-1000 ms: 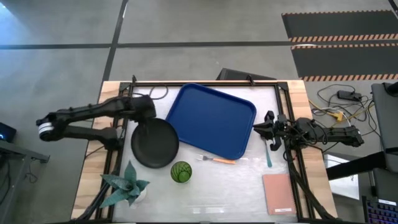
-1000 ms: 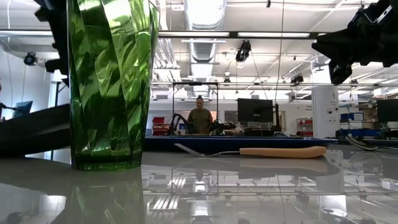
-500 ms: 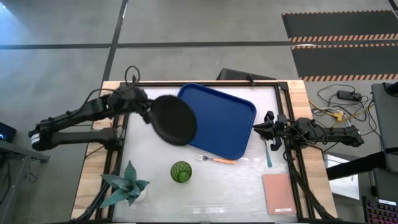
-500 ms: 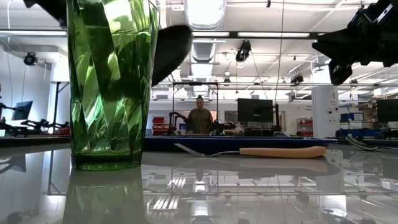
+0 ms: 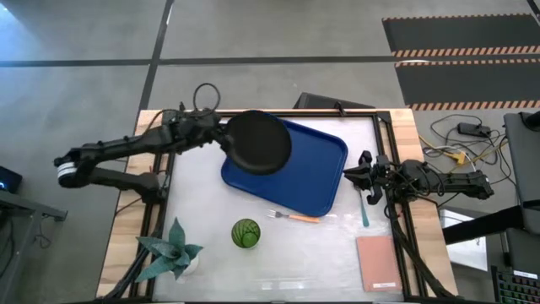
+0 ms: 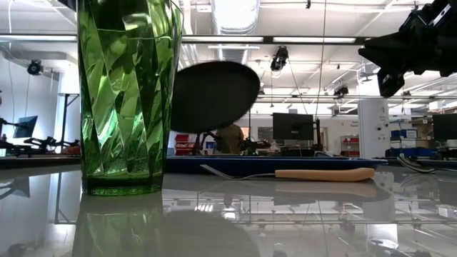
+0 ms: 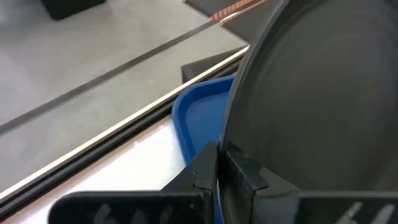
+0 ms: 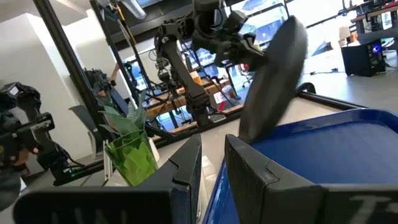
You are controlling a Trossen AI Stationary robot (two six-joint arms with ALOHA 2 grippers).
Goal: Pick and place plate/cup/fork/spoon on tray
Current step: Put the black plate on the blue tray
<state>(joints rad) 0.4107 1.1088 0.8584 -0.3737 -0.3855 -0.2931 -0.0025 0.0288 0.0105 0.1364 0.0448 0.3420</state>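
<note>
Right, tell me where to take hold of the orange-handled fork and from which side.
Grip the slim fork with silver tines and orange handle at mid-handle, coming straight down. It lies flat on the table just off the bright blue rectangular tray's edge, so closing across the narrow handle is probably surest. The right pincer is nearest.

Matt dark plate [image 5: 258,142], glossy blue plastic tray [image 5: 316,173], translucent faceted cup [image 6: 127,93], reflective tabletop [image 6: 285,214]

You see a dark grey plate [image 5: 259,142] over a bright blue tray [image 5: 316,173]. The cup [image 5: 245,233] is shiny green with slanted lines in the glass. The fork [image 5: 294,217] has an orange handle and silver tines. The spoon [image 5: 365,210] handle is light teal. The plant [image 5: 169,251] is pale teal and the pad [image 5: 378,263] is pink.
</note>
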